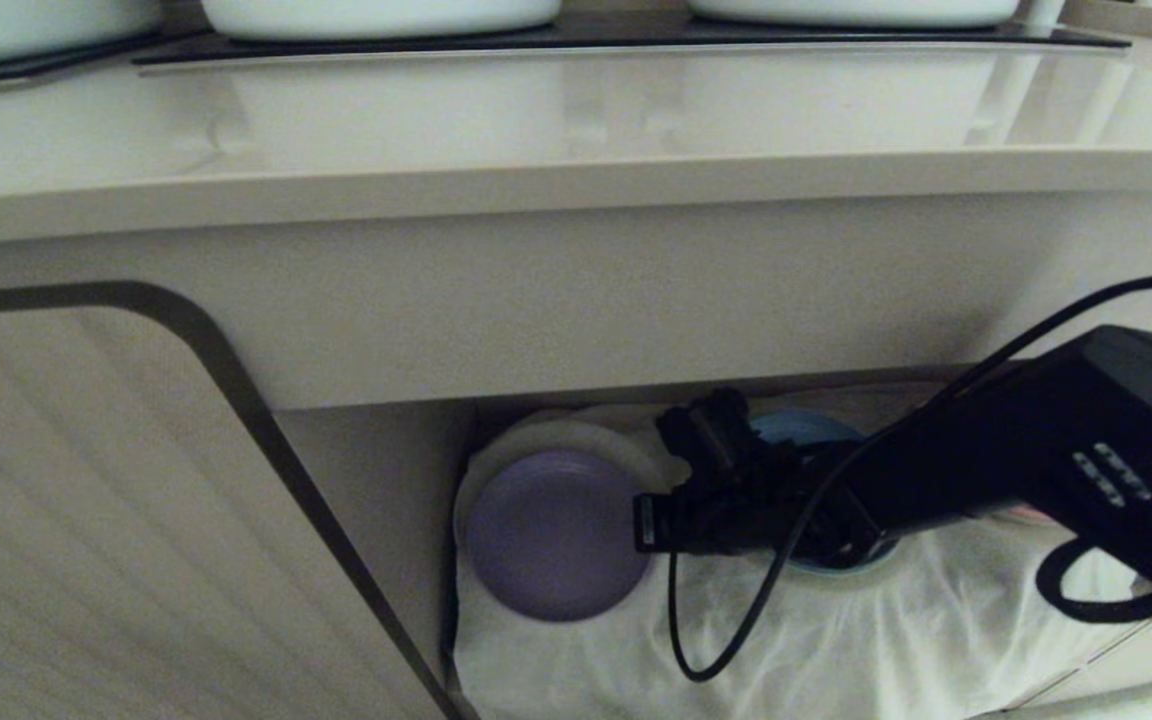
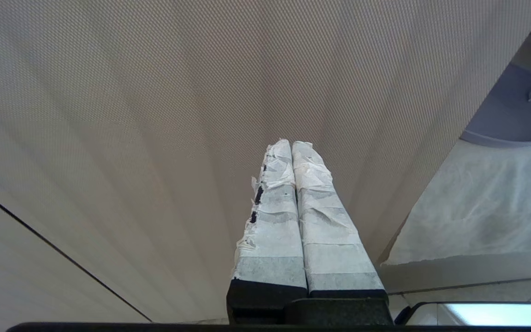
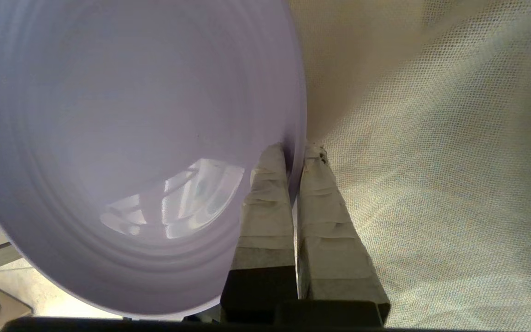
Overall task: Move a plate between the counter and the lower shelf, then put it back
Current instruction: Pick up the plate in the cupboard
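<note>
On the lower shelf (image 1: 836,640), at its left end, the right pincer (image 3: 294,152) pinches the lilac plate's (image 1: 554,533) rim; the left pincer (image 2: 292,145) is pressed together.

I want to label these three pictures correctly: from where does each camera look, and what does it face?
Head: above, looking down at the counter front and the lower shelf; the right arm reaches in.
Left wrist: behind the shut left gripper, facing a beige panel.
Right wrist: behind the right gripper, shut on the plate rim.
Shared: the plate and white cloth show in all three views.
</note>
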